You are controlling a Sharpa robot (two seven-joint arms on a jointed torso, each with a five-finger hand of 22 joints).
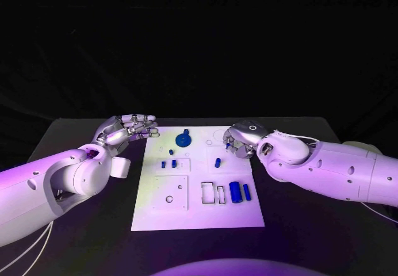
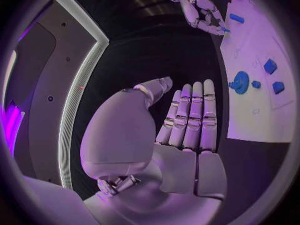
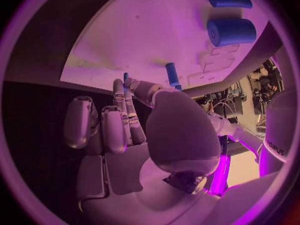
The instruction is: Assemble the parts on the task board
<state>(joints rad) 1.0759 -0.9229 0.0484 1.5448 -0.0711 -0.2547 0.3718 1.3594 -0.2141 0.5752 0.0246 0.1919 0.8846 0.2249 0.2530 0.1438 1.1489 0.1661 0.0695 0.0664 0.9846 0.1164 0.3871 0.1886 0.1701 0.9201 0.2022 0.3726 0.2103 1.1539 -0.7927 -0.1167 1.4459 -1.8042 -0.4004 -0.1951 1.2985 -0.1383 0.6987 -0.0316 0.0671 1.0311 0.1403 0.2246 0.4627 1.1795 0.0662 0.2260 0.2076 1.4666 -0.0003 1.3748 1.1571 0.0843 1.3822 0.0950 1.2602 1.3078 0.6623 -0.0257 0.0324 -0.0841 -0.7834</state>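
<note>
Task board on black counter, both hands up at its far half.
Near right: two blue cylinders (image 1: pixel 240 191) lying on board (image 1: pixel 199 215). Farther: blue gear (image 1: pixel 184 138). Left hand (image 1: pixel 129 130) off left edge, flat, empty. Right hand (image 1: pixel 243 140) over right edge; grip unclear.

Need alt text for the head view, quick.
A white task board lies mid-table with small blue parts on it. The right hand hovers over its far right corner; the left hand, fingers apart and empty, hangs beside its far left corner.
</note>
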